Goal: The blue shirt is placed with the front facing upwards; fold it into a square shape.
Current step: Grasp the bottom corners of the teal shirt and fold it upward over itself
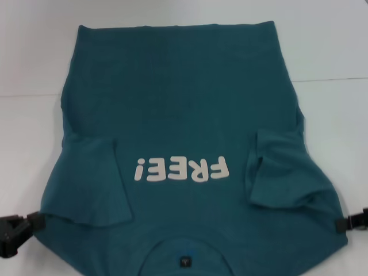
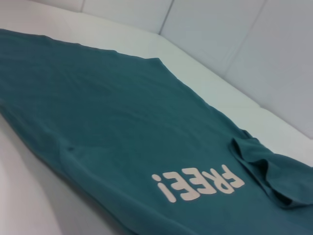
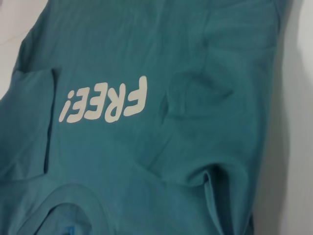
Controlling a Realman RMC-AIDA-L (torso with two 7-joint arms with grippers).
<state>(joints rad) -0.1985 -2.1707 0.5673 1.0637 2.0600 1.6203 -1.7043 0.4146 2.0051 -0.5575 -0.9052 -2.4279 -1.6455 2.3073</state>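
Front-up, the blue shirt (image 1: 184,115) lies spread across the white bench (image 1: 34,57), collar at the near edge, both sleeves folded inward over the chest. At its near-left shoulder sits the left gripper (image 1: 14,230); the right gripper (image 1: 352,221) sits at the near-right shoulder. Both claws pinch cloth.

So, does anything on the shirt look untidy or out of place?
Yes. On the blue shirt, both sleeves are folded inward, but the right sleeve is bunched and wrinkled, while the left sleeve lies flat.
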